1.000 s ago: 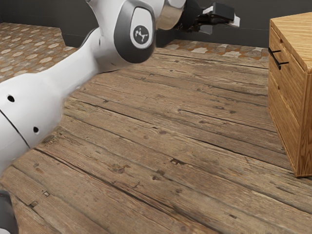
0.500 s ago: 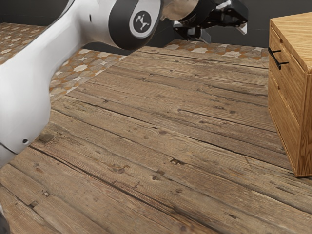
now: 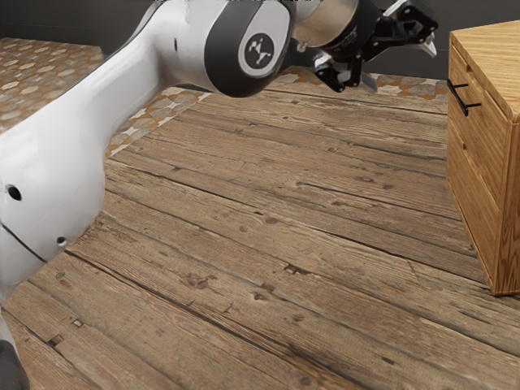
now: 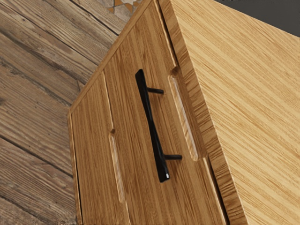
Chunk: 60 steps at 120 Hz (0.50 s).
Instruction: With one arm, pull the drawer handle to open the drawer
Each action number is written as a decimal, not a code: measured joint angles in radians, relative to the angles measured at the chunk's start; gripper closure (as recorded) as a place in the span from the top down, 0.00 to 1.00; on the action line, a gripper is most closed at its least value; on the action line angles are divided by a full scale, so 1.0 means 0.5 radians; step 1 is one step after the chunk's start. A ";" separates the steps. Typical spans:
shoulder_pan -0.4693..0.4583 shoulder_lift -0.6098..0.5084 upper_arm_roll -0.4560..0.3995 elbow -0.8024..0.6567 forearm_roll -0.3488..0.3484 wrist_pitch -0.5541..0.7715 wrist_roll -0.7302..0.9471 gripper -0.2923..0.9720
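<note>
My black two-finger gripper [image 3: 414, 27] hangs with its fingers apart, gripping nothing. Ahead of it and lower, well apart, the thin black bar handle [image 3: 457, 96] [image 4: 151, 124] sits on the light wooden cabinet's [image 3: 487, 162] flush drawer front [image 4: 133, 140].

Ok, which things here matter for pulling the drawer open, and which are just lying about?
For the job: handle, drawer, cabinet, gripper.
Just there: plank table, tiled floor.

Soft even light, muted shadows, dark wall [image 3: 65, 20] behind
</note>
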 joint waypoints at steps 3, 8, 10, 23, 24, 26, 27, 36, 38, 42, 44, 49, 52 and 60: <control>-0.001 0.003 -0.001 -0.001 -0.013 0.012 -0.023 0.75; -0.005 0.015 -0.002 -0.003 -0.030 0.033 -0.060 0.75; -0.007 0.023 -0.002 -0.004 -0.035 0.041 -0.074 0.75; -0.013 0.053 0.005 -0.001 -0.049 0.053 -0.168 0.75; -0.013 0.054 0.006 0.000 -0.049 0.050 -0.176 0.75; -0.011 0.056 0.008 0.002 -0.048 0.041 -0.192 0.75; -0.010 0.056 0.010 0.003 -0.048 0.036 -0.200 0.75; -0.001 0.063 0.023 0.007 -0.046 -0.006 -0.265 0.75; 0.000 0.067 0.025 0.008 -0.045 -0.014 -0.278 0.75; 0.002 0.079 0.028 0.009 -0.045 -0.025 -0.304 0.75; 0.003 0.089 0.028 0.015 -0.045 -0.029 -0.316 0.75; 0.002 0.140 0.028 0.078 -0.044 -0.038 -0.346 0.75; 0.001 0.161 0.028 0.108 -0.044 -0.042 -0.363 0.75; 0.001 0.199 0.027 0.149 -0.044 -0.049 -0.404 0.75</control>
